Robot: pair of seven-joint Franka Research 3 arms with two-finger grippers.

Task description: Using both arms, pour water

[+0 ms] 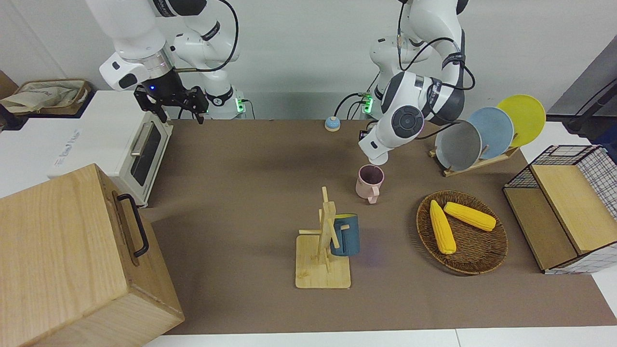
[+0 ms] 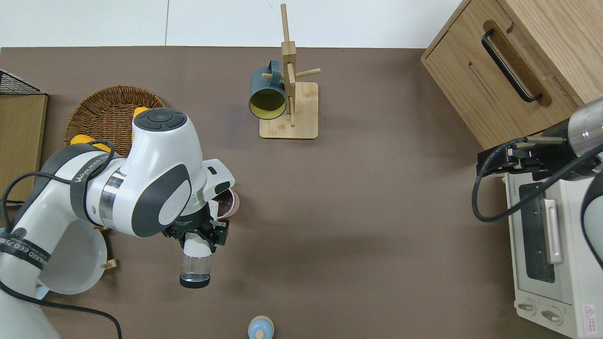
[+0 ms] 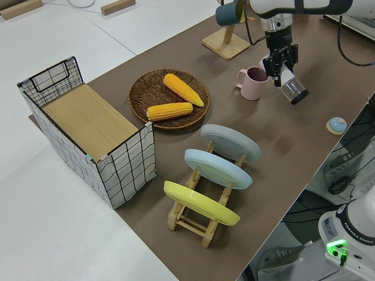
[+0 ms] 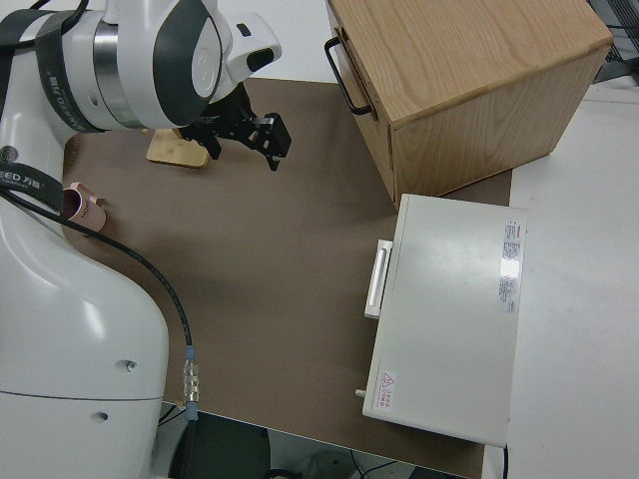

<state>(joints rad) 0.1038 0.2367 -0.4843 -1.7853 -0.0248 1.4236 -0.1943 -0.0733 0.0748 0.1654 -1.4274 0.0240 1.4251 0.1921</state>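
Observation:
A white container with a clear section and a black end is held by my left gripper (image 2: 198, 237), which is shut on its white part. The container is steeply tilted, its free end pointing up and toward the robots. The gripper and container are over the table just beside a pink mug (image 2: 230, 203), on the mug's side nearer the robots. In the left side view the left gripper (image 3: 280, 61) grips the container (image 3: 293, 91) next to the pink mug (image 3: 253, 82). I cannot tell if the container holds water. In the front view the arm hides gripper and container above the pink mug (image 1: 369, 182). My right gripper (image 1: 168, 103) is parked, open and empty.
A wooden mug tree (image 1: 324, 241) carries a blue mug (image 1: 345, 235). A wicker basket (image 1: 477, 255) with two corn cobs, a plate rack (image 1: 482, 132) and a wire crate (image 1: 569, 207) stand toward the left arm's end. A toaster oven (image 1: 140, 149), a wooden box (image 1: 72, 255) and a small bell (image 1: 332, 124) also stand here.

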